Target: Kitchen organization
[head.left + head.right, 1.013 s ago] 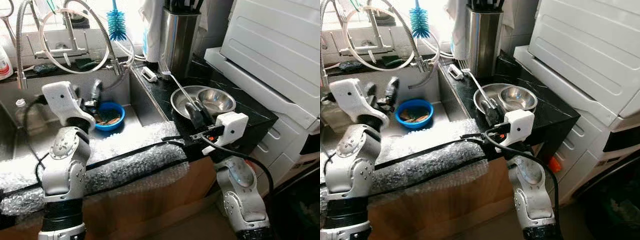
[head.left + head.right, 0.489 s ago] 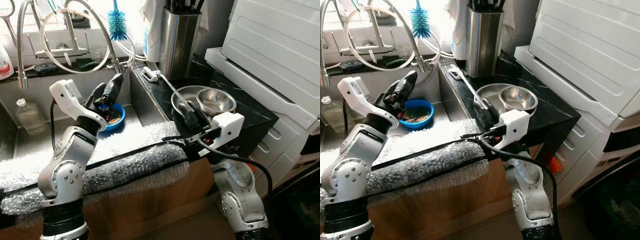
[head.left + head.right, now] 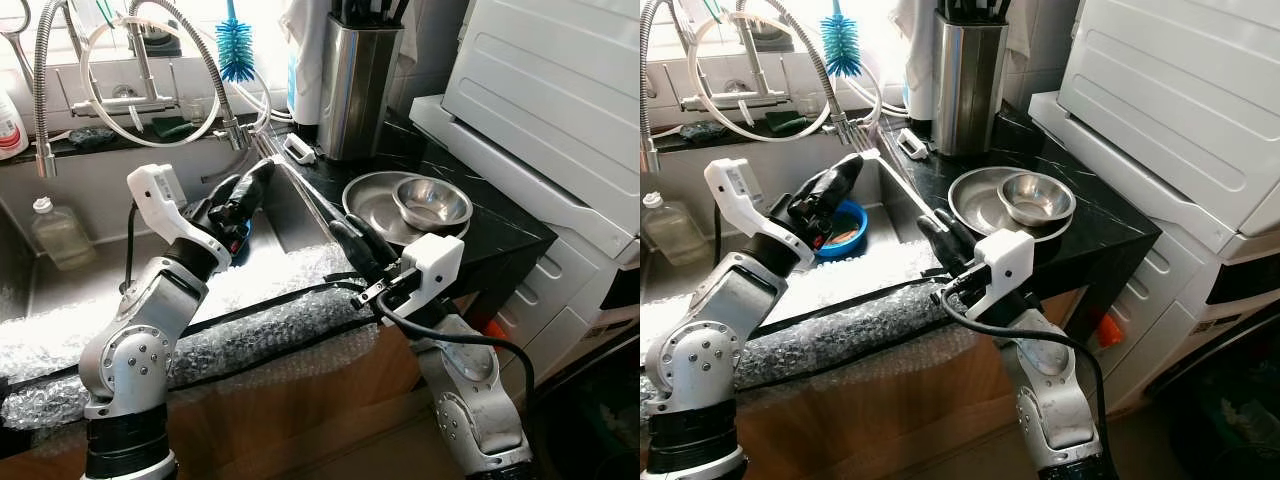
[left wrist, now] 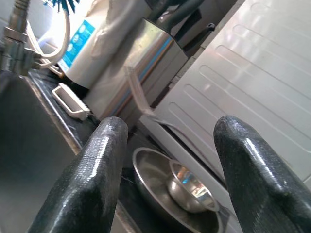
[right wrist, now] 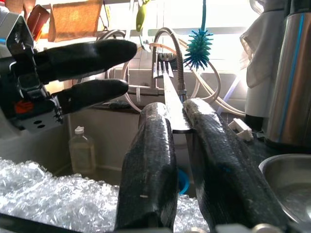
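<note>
Right tool (image 3: 943, 238) is clamped on a long fork (image 3: 898, 182), left tool (image 3: 246, 192) spread wide beside its tines. Thin handle could easily twist loose into the sink (image 3: 90, 275) during a handover.

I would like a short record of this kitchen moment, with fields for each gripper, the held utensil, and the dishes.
right gripper: shut on the fork, at the counter's front edge
fork: long, metal, tines pointing toward the faucet, over the sink edge
left gripper: open, raised over the sink, beside the fork
steel bowl: inside the steel plate, on the black counter
blue bowl: in the sink, partly hidden by the left gripper
</note>
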Tool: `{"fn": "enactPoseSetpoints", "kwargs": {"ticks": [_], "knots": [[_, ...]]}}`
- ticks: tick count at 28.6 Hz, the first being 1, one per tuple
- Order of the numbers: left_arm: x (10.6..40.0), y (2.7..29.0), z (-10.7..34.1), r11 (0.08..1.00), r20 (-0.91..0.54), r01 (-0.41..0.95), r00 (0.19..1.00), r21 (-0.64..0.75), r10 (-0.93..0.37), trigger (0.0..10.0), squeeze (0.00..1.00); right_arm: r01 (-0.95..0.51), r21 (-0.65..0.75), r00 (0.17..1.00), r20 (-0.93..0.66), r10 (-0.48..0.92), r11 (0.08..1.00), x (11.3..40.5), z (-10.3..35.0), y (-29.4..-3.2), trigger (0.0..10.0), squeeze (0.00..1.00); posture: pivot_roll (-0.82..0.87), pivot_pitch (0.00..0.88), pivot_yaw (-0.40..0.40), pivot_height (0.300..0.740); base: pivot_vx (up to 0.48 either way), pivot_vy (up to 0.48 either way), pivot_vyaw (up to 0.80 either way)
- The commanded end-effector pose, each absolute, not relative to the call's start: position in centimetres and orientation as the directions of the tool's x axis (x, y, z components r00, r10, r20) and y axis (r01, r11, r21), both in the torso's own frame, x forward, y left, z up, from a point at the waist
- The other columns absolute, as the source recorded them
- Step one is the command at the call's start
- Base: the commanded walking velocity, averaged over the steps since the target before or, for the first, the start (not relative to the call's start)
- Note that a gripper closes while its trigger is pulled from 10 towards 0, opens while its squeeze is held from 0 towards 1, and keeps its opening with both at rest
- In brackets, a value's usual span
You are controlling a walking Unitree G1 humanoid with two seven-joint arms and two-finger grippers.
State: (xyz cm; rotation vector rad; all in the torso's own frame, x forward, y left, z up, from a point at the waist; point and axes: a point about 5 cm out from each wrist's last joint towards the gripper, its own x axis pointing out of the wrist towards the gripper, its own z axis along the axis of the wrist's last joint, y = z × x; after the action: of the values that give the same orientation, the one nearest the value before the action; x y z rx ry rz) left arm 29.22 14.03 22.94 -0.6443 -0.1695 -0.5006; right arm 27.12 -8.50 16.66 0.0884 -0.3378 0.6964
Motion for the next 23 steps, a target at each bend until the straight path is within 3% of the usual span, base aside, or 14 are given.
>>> {"fn": "enactPoseSetpoints", "kwargs": {"ticks": [1, 23], "knots": [[28.9, 13.1, 23.1, 0.647, 0.310, 0.540, 0.841, -0.538, -0.444, 10.0, 0.00, -0.663, -0.060, 0.689, 0.342, 0.639, 0.747, 26.7, 17.1, -8.2, 10.0, 0.00, -0.04, 0.000, -0.068, 0.740, 0.000, 0.000, 0.00], [28.7, 11.5, 22.8, 0.606, 0.286, 0.582, 0.806, -0.543, -0.518, 10.0, 0.00, -0.720, -0.072, 0.636, 0.328, 0.698, 0.690, 26.1, 16.7, -7.1, 10.0, 0.00, -0.04, 0.000, -0.061, 0.740, 0.000, 0.000, 0.00]]}}
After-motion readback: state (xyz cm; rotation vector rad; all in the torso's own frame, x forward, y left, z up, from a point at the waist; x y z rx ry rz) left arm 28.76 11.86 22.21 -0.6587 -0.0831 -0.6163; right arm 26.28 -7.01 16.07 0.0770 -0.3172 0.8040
